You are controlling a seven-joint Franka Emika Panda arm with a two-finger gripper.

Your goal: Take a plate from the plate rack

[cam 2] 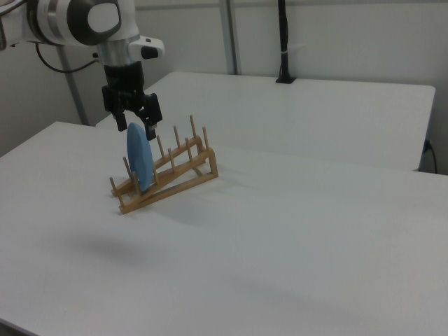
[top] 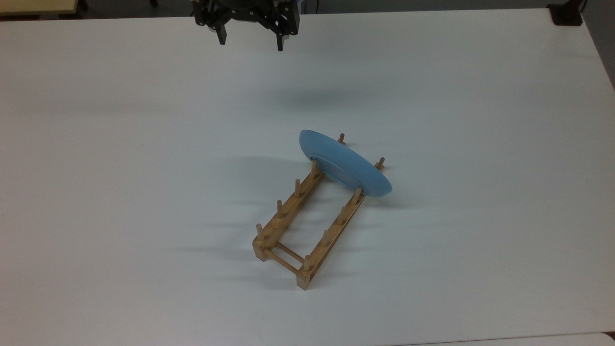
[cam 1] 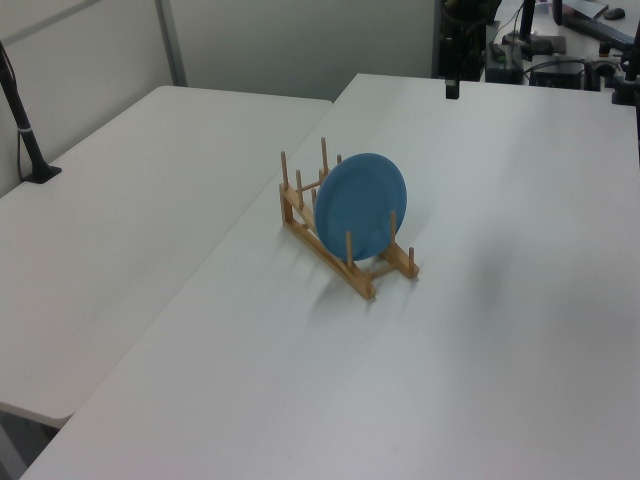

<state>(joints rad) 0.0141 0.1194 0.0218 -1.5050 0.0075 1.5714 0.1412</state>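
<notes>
The light-blue plate (top: 346,166) stands on edge between pegs at the far end of the wooden plate rack (top: 288,226), in the middle of the white table. My gripper (top: 250,42) hangs at the top view's top edge, open, with nothing between its black fingers. In the right view the gripper (cam 2: 135,122) is in the air just over the plate (cam 2: 138,164), apart from it, and the rack (cam 2: 178,171) slopes away to the right view's right. The left view has the plate (cam 1: 360,205) face-on in the rack (cam 1: 330,250), with the gripper's fingers (cam 1: 452,88) far behind.
A black clamp (top: 567,14) sits on the table's corner at the top view's top right. A second white table (cam 1: 120,200) adjoins on the left view's left, with a black pole (cam 1: 25,130) on it. Wide bare tabletop (top: 144,168) surrounds the rack.
</notes>
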